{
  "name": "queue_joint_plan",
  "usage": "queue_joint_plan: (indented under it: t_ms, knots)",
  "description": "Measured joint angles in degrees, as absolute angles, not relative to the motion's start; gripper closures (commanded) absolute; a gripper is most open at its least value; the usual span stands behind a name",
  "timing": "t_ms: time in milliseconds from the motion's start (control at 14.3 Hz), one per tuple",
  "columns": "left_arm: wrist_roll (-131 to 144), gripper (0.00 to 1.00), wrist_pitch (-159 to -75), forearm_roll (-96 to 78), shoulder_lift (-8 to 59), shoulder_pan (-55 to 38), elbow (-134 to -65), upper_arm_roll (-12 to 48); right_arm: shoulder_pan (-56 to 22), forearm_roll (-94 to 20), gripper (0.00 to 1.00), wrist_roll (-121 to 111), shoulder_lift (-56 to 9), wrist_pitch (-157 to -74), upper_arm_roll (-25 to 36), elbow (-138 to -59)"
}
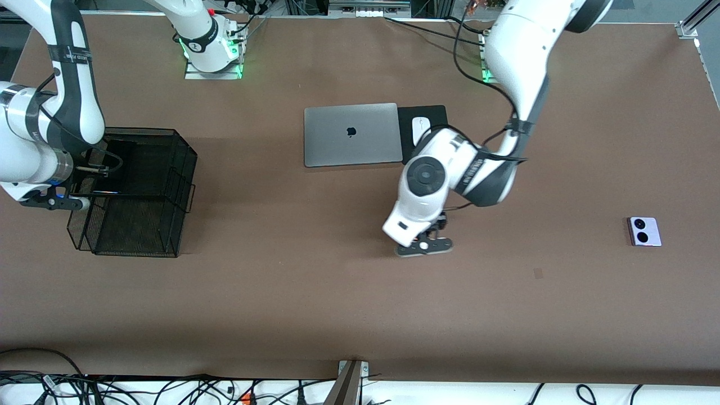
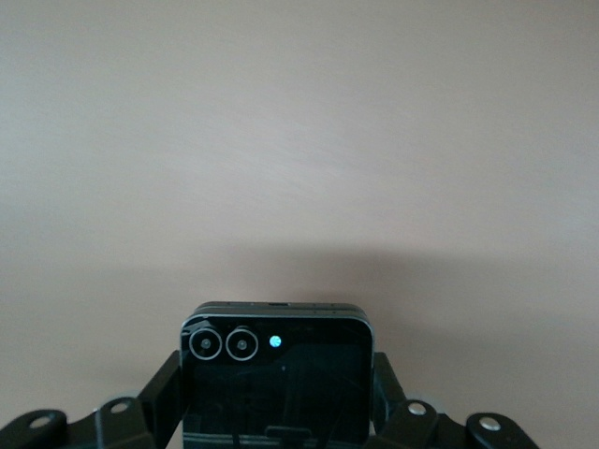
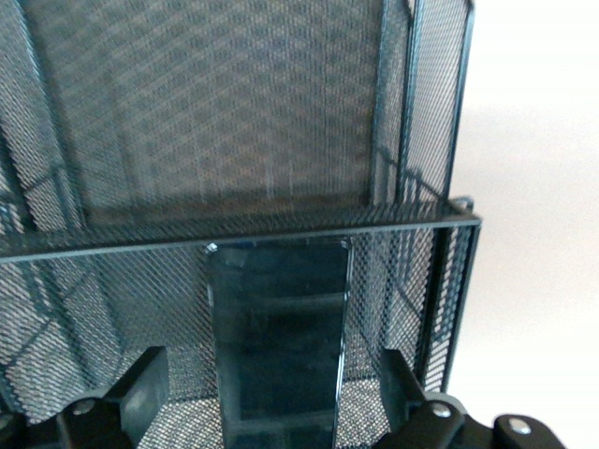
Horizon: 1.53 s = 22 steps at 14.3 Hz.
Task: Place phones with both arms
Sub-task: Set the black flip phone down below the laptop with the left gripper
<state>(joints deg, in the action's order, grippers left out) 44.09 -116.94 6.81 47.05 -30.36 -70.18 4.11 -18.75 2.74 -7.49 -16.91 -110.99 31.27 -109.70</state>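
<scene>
Front view shows the right arm reaching over a black wire-mesh organizer at its own end of the table, while the left arm bends down over the bare middle of the table, nearer the camera than the closed grey laptop and the white mouse on its black pad. The right gripper is inside the organizer with its fingers spread wide, standing clear on either side of the long black slab phone, which stands in a compartment just under a mesh divider; it looks released, not held. The left gripper is clamped wide on the small black flip phone, its fingers pressing the phone's two sides, low over the tabletop. The lavender-white phone lies untouched toward the left arm's end of the table, well apart from everything. Risks from here, as a judgement: the slab phone seems to lean rather than sit flat, so a finger brushing it on the way out could tip it or drag it against the mesh. The flip phone is gripped on smooth edges, so a quick swing could let it slip. And if the left arm carries its phone to the organizer before the right arm clears, the two could collide.
</scene>
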Motion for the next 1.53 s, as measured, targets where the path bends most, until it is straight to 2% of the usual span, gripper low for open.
queue_joint_plan:
  t_ms: [627,976,1533]
  knots:
    - [50.3,0.73,-122.8,6.8,52.1,-39.3,-67.1,4.1,-21.0,-1.2,0.00,-7.3,-16.7,-102.7,27.8,-96.2]
    - [50.6,0.73,-126.0,6.8,55.6,-42.3,-63.7,4.2,-23.1,-7.6,0.00,-3.8,-16.9,-102.7,27.4,-94.0]
    - [50.7,0.73,-134.1,6.8,62.0,-44.4,-62.5,4.1,-26.0,-9.3,0.00,1.9,-18.9,-102.7,27.2,-92.0]
